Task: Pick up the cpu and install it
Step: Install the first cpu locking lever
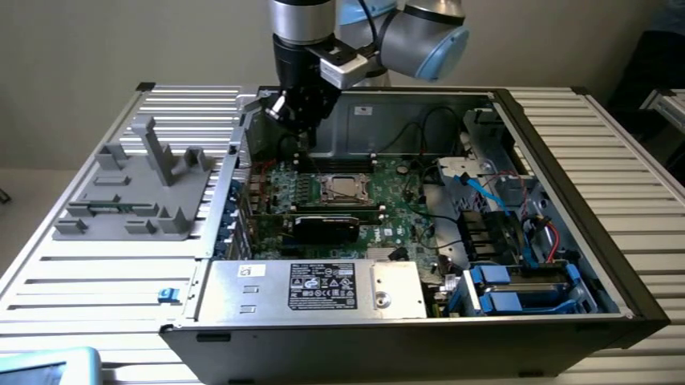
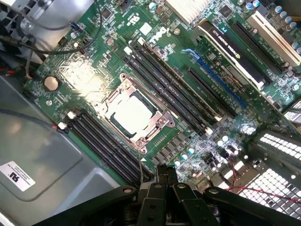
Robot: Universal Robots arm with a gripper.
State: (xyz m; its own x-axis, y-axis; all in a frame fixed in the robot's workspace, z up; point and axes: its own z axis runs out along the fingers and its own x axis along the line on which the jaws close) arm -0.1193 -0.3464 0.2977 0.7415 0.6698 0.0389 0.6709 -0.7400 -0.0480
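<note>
While the closed, empty gripper (image 2: pixel 164 175) hangs over the board (image 2: pixel 106 33), any tilt of the cpu (image 2: pixel 132 113) in its socket (image 2: pixel 162 123) could bend pins.

White sticker (image 2: pixel 16 175) on the grey case panel (image 2: pixel 51 150) bears a mark like "RU". The power supply label (image 1: pixel 321 286) carries print too small to read.

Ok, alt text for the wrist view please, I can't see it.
The silver cpu sits inside the metal-framed socket on the green motherboard, with black memory slots on both sides. The shut tool hangs above the board, holding nothing.
</note>
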